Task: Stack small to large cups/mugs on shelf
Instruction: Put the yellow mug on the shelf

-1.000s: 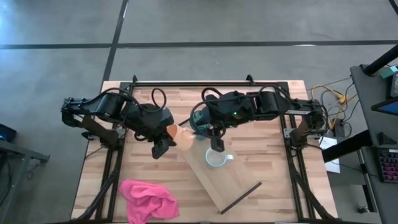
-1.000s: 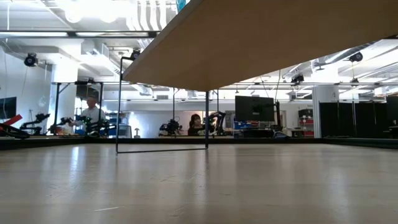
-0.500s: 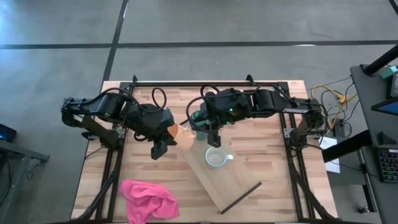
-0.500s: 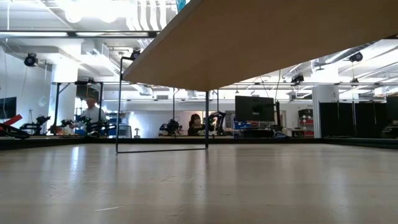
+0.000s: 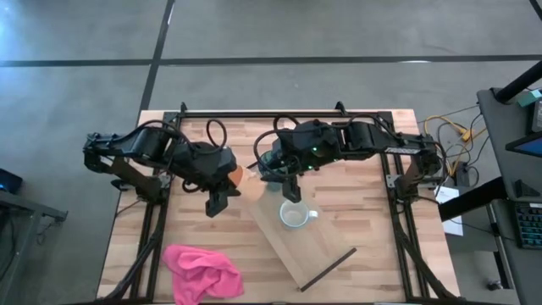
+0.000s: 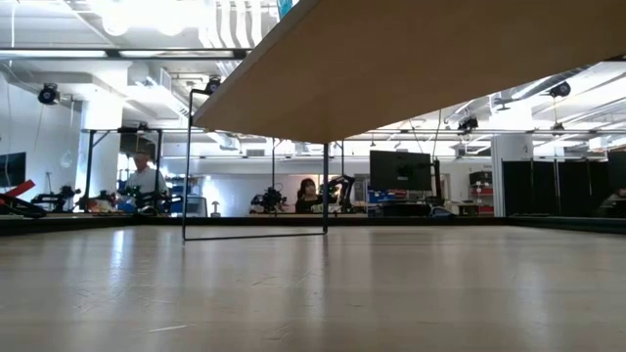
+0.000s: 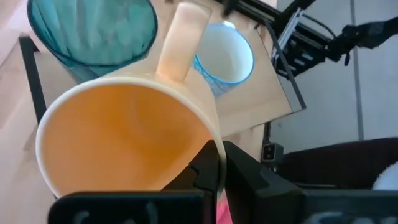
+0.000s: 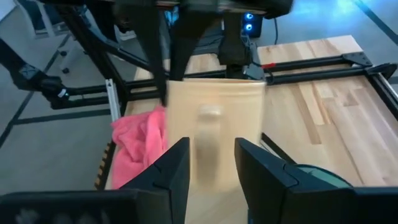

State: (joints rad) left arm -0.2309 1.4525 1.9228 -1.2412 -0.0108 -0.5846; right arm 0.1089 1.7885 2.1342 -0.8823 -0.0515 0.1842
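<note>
My left gripper [image 5: 222, 188] is shut on the orange mug [image 5: 236, 175] at the shelf's [image 5: 315, 247] far-left end. The mug fills the left wrist view [image 7: 124, 137], its mouth toward the camera and its handle [image 7: 182, 37] on the far side. The teal tumbler [image 7: 93, 28] and the whitish mug [image 5: 294, 217] stand on the shelf board; the tumbler also shows in the high view [image 5: 270, 166]. My right gripper [image 5: 290, 188] is open and empty between tumbler and whitish mug, its fingers [image 8: 168, 168] pointing at the orange mug [image 8: 214, 118]. My left gripper holds the orange mug by its rim [image 7: 213, 158], about a quarter turn from the handle, one finger inside and one outside the wall. The mug is tipped, mouth toward the wrist camera. Whether its base rests on the shelf, I cannot tell.
A pink cloth [image 5: 201, 271] lies at the table's near left, also in the right wrist view [image 8: 140, 140]. The low view shows the shelf's underside [image 6: 440, 68] and its thin dark bracket [image 6: 186, 166]. Dark frame rails [image 5: 262, 113] border the table.
My right gripper has barely moved, staying near the tumbler. My left gripper has kept the orange mug in about the same place.
</note>
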